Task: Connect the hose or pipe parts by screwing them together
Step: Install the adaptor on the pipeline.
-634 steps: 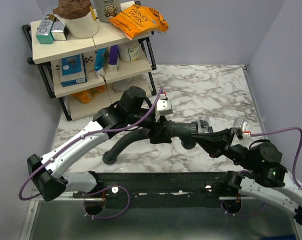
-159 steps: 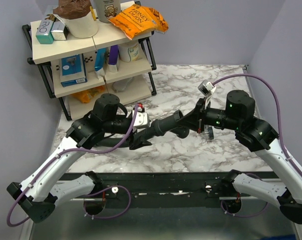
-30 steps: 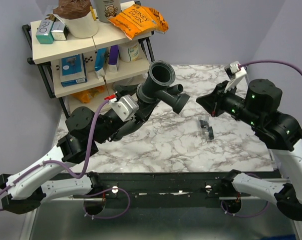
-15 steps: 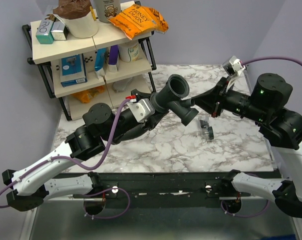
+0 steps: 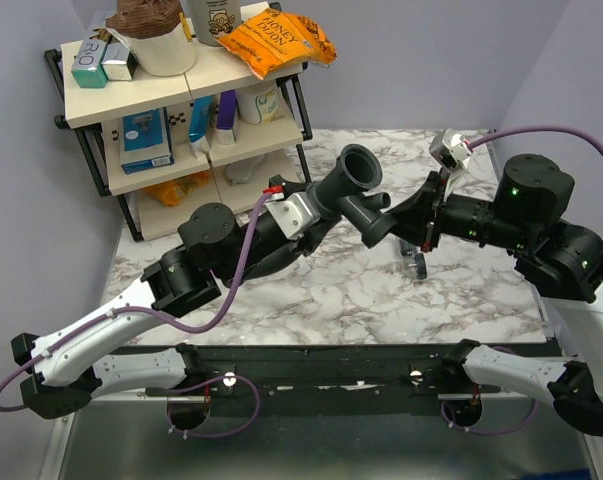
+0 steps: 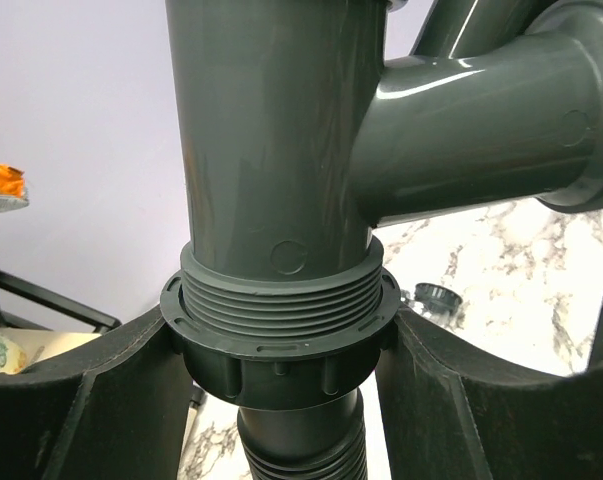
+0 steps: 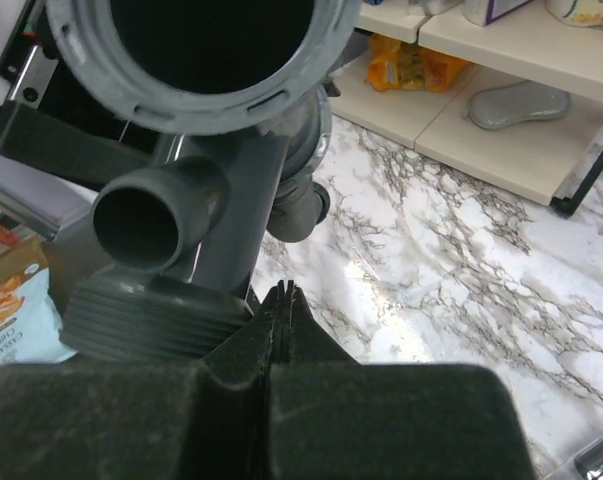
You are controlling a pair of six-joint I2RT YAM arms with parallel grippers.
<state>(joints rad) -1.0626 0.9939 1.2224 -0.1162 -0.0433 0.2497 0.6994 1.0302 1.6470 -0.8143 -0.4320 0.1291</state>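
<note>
Gripping dark grey pipe fitting at threaded collar w/ left gripper, jaws abt half open, raised over marble table; ribbed hose below collar. Right gripper fully closed, empty, tips just beside fitting's threaded mouth. Clear plastic thing w/ black round ends on table.

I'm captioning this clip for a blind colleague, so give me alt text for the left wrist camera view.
The left gripper clamps the threaded collar of a dark grey branched rigid pipe fitting, which fills the frame. A black ribbed flexible hose leaves the collar below, with a marble table behind.
</note>
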